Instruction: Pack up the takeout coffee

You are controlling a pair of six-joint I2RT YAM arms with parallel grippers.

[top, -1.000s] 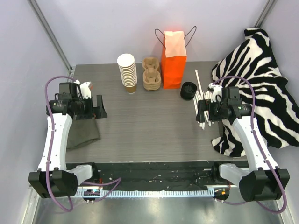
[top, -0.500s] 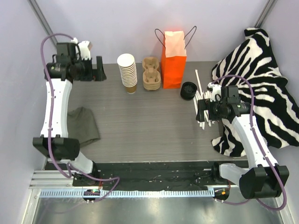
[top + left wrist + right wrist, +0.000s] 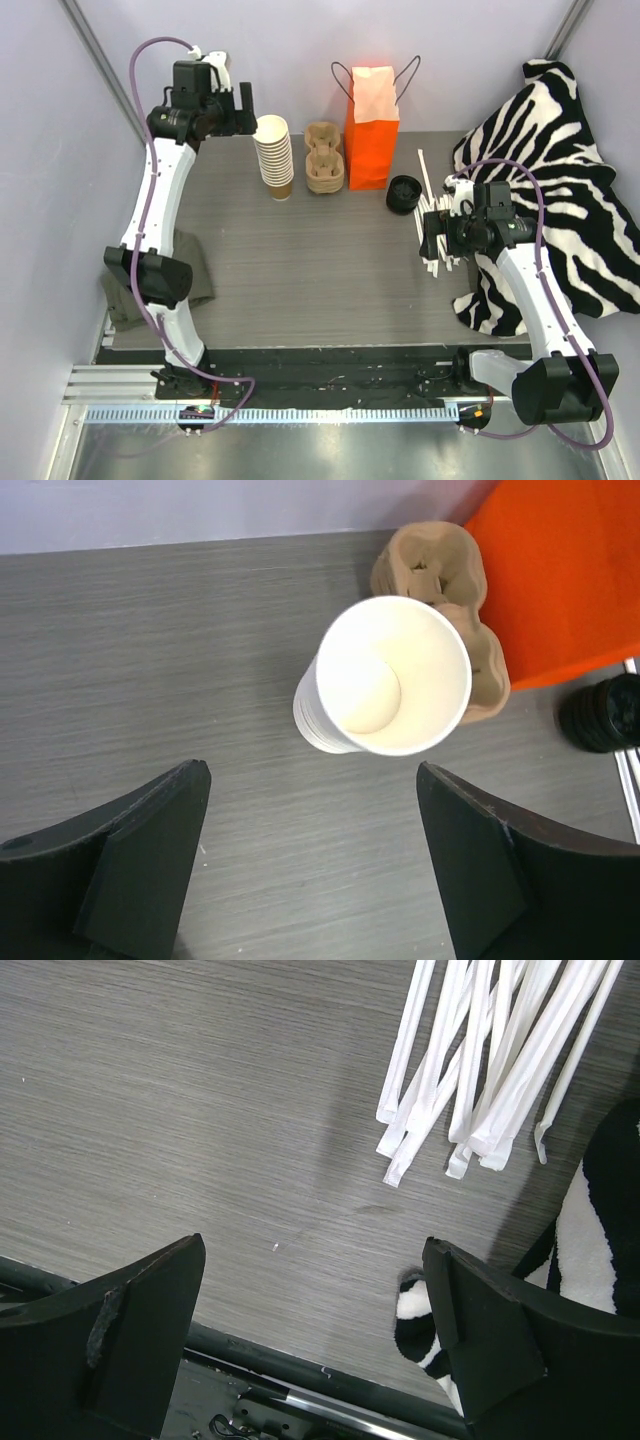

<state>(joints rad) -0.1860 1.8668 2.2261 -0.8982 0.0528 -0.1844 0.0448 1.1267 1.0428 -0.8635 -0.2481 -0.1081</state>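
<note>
**Spotter:** Where's the takeout coffee?

**Me:** I can't find one. No cup with a lid on it shows in any view. What I have is the stack of cups [image 3: 273, 155] at upper centre-left of the overhead frame, upright on the counter [image 3: 300, 270]. There are also loose black lids [image 3: 403, 193] just right of the orange bag [image 3: 372, 125].

**Spotter:** Which arm is closer?

**Me:** For the cups, my left hand [image 3: 244, 108] by far. It sits just left of the stack's top, fingers spread wide and holding nothing. In its wrist view the top cup's open mouth lies ahead, between the fingers and a little toward the right one, touching neither.

**Spotter:** And the other?

**Me:** My right hand [image 3: 428, 243] hangs at the right of the frame, fingers apart and empty, with the straws [image 3: 470, 1060] just beyond. It's the nearer one to the lids. I'd judge a cup has to come off that vertical stack first.
</note>
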